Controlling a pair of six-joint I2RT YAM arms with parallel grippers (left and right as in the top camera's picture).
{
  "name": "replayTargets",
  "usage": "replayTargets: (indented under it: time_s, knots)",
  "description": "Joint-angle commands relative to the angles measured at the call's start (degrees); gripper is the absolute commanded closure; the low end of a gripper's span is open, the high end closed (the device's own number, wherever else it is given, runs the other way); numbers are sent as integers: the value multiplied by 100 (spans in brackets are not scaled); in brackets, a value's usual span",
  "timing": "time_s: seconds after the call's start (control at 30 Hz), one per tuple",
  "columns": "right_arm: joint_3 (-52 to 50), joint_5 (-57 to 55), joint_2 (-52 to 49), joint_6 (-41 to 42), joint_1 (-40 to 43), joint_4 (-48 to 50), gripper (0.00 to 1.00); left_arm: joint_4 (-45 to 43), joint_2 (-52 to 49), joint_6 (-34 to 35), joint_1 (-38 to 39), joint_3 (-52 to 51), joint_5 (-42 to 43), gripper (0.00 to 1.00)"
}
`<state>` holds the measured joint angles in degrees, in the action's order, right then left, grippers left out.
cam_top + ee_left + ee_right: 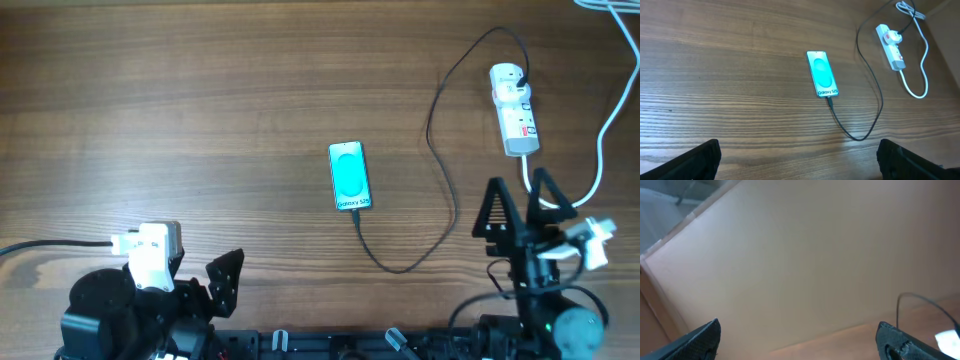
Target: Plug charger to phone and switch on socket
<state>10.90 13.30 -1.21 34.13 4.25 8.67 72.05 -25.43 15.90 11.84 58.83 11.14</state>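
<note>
The phone (349, 176) lies screen-up in the middle of the table, teal screen lit, "Galaxy" end toward me; it also shows in the left wrist view (822, 74). The thin black charger cable (440, 160) runs from the phone's near end, loops right and goes up to the plug on the white socket strip (513, 110), also seen in the left wrist view (891, 46). Its tip sits in the phone's port (829, 100). My left gripper (205, 280) is open and empty at the near left edge. My right gripper (520, 205) is open and empty, just below the socket.
A thicker white cord (603, 140) loops from the socket toward the right edge and back corner. The right wrist view shows mostly a plain beige wall (800, 255) and a sliver of the black cable (920, 300).
</note>
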Motion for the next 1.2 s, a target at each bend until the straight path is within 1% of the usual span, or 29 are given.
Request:
replayTargets:
  time_s: [0.0,0.13,0.3,0.37,0.53,1.17]
  knots:
    - [-481,79,103,-116,-7,101,0,-22,9,-7,-2,17,-33,0]
    - [-1034,-155,103,-114,-7,118,1,-22,9,-7,-2,17,-33,0]
    - [-1060,-490,103,-225,-7,-439,0,-22,9,-7,-2,17,-33,0]
    - [-1060,-476,103,-614,-9,-817,1,-22,9,-7,-2,17,-33,0]
    - [-1060,-433,103,-1718,-57,-815,0,-22,9,-7,-2,17,-33,0]
    - [-1060,-437,101,-1746,-66,-807,1,-22,9,-7,-2,17,-33,0]
